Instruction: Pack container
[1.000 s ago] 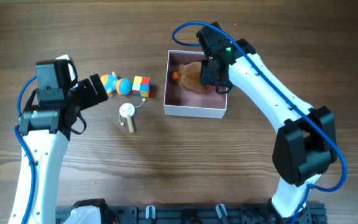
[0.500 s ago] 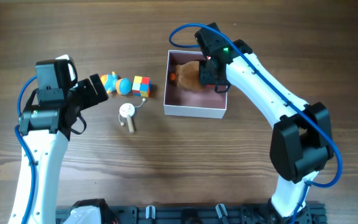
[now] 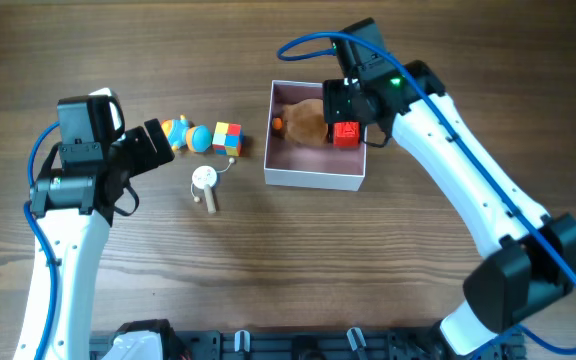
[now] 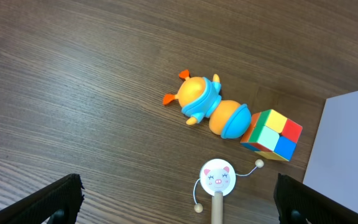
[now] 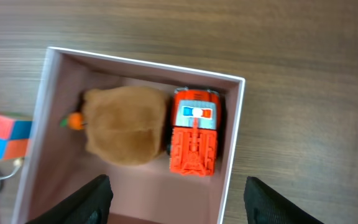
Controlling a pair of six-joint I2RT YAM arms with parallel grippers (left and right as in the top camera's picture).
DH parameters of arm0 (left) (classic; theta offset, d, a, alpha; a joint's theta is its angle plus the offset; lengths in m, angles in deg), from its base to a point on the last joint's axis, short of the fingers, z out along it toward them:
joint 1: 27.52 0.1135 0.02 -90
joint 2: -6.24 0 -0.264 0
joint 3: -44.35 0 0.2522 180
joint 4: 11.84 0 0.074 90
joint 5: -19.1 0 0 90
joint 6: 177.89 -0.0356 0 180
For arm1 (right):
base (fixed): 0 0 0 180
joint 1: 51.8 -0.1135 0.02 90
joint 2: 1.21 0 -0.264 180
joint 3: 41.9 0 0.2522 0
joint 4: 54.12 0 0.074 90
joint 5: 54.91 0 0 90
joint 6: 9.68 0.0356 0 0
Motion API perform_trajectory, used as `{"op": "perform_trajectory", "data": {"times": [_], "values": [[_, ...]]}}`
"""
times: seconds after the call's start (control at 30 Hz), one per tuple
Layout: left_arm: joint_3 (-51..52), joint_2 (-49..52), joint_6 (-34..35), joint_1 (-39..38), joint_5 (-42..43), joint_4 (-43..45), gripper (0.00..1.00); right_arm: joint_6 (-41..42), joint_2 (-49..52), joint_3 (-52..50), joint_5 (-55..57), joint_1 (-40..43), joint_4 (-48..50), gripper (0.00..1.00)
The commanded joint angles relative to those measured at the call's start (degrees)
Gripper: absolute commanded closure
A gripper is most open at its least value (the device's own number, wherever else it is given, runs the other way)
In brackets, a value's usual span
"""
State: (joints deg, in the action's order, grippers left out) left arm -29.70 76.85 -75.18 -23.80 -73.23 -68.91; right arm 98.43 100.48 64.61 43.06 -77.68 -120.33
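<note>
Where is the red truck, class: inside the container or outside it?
Inside. The red truck lies on the pink floor of the container, beside the brown plush toy.

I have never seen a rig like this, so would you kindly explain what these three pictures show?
It is a robot with two arms at a wooden table; each arm ends in a two-fingered hand. One picture looks down from a fixed camera above; the other two come from cameras on the wrists, so the dark shapes in their lower corners are the fingers. The job is packing toys into the container, a shallow white box with a pink inside. In it lie a brown plush toy and a red toy car, side by side. Outside it on the table lie a colour cube, a blue-and-orange toy figure and a pig-faced rattle drum. The right hand hangs over the box, the left hand beside the loose toys; both are open and hold nothing.
</note>
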Motion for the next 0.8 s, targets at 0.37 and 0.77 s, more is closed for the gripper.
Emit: {"op": "perform_trajectory", "data": {"times": [0.37,0.77], "values": [[-1.11,0.33,-0.28,0.31,-0.7,0.2,0.0,0.09,-25.38,1.42,-4.81,10.69,-2.97,0.09],[-1.11,0.33,1.2,0.22,21.05,2.49,0.0,4.57,-34.51,0.59,-4.94,34.14,-18.47,0.0]]}}
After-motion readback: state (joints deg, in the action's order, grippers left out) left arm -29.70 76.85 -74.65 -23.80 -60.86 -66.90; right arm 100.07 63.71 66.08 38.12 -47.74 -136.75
